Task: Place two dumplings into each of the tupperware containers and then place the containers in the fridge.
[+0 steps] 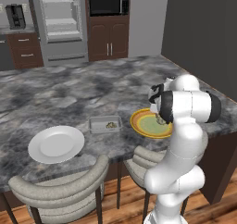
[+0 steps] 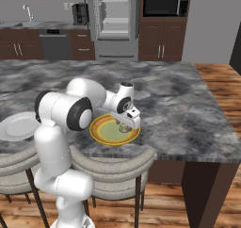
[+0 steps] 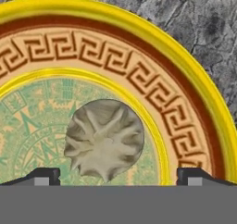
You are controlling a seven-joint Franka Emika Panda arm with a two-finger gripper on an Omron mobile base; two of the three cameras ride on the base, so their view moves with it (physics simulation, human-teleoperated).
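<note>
A pale, pleated dumpling (image 3: 104, 140) lies on the green centre of the yellow orange-rimmed plate (image 3: 139, 79). My gripper (image 3: 118, 174) hangs right over it, open, one dark fingertip on each side and neither touching. From the base, the gripper (image 1: 160, 119) (image 2: 124, 127) points down at the plate (image 1: 141, 126) (image 2: 101, 133). Left of the plate sits a translucent tupperware container (image 1: 105, 124) with small beige dumplings (image 1: 111, 124) in its right end. The fridge (image 1: 60, 19) (image 2: 115, 15) stands open at the back, pale shelves showing.
A round white plate (image 1: 56, 144) (image 2: 16, 126) lies near the counter's front edge. Two grey bar chairs (image 1: 60, 183) (image 2: 110, 168) stand under that edge. A black microwave (image 1: 109, 2) sits right of the fridge, above brown cabinets.
</note>
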